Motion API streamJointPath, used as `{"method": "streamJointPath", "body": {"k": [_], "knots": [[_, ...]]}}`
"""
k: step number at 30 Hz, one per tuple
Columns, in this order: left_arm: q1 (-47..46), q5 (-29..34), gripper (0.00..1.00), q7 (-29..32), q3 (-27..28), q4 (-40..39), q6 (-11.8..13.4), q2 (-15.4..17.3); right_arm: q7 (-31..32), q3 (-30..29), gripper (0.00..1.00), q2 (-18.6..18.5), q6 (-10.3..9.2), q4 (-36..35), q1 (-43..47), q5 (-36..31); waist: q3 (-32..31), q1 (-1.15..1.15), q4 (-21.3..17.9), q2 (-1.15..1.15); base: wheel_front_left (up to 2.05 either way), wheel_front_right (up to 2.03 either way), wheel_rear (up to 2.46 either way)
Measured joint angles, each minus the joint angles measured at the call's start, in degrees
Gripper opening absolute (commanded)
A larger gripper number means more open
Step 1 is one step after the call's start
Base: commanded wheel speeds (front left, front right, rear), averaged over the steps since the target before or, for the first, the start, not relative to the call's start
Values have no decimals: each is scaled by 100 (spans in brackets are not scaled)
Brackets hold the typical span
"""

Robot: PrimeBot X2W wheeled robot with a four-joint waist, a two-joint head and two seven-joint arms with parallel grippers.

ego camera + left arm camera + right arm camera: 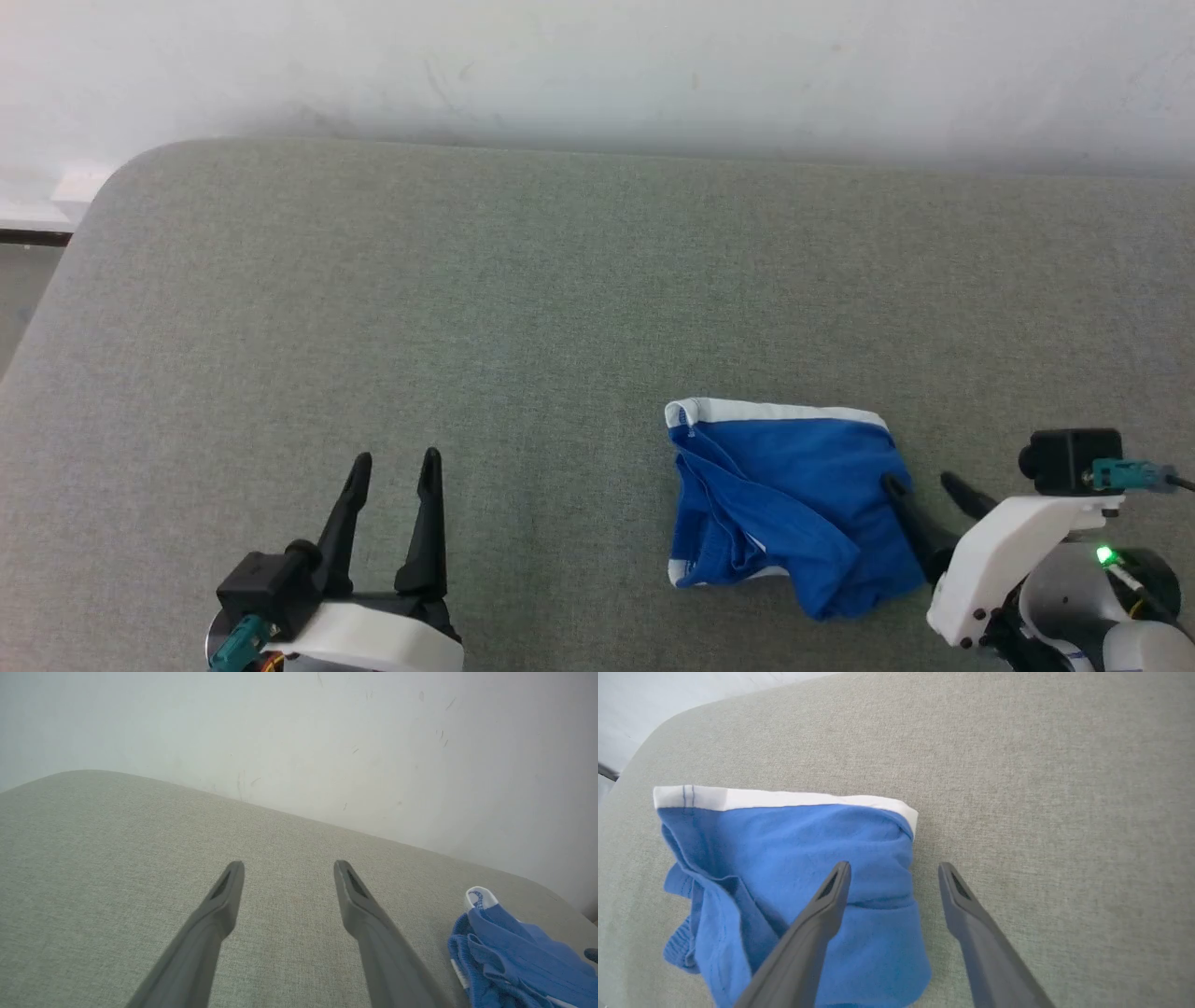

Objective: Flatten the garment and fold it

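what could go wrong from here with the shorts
1. The right gripper stands open astride the right edge of the shorts, one finger above the cloth; moving sideways could catch it and drag the fold open.
2. Their left side is bunched in loose layers, so the fold may slump apart.
3. The left gripper is open well off to the left, too far to steady the cloth.

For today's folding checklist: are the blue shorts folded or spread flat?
Folded over, not spread: the blue shorts lie bunched, layers overlapping, rumpled.

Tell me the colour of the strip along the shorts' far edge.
White strip on bright blue soft shorts; clearest in right wrist view.
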Motion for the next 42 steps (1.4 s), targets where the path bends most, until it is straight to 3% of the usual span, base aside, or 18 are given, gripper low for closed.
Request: {"method": "streamJointPath", "body": {"k": [14,15,16,17,18,27,34,42], "knots": [[-6,0,100,59,-110,3,7,64,126,235,100,-2,0,1295,-296,166,-62,0,126,0,0,0,0],[-6,0,100,60,-118,3,8,64,143,254,76,-1,0,1378,-343,165,-64,0,131,0,0,0,0],[-6,0,100,60,-129,3,14,65,141,258,40,-2,0,1438,-391,153,-66,0,136,0,0,0,0],[-6,-1,100,63,-140,3,15,65,138,258,13,-2,1,1502,-439,99,-66,0,141,0,0,0,0],[-6,-1,100,66,-152,3,15,65,133,266,0,1,3,1558,-487,44,-67,0,145,0,0,0,0],[-5,-43,100,65,-168,2,57,67,-26,199,0,38,8,1631,-691,-266,-75,0,64,0,0,0,0],[-22,-53,100,58,-164,-64,77,83,334,-71,0,-27,5,1015,-1116,-896,40,0,-188,0,0,0,0],[-238,-52,100,59,-156,-235,75,191,953,-140,0,-813,5,417,-1362,-1129,351,0,-482,0,0,0,0]]}}
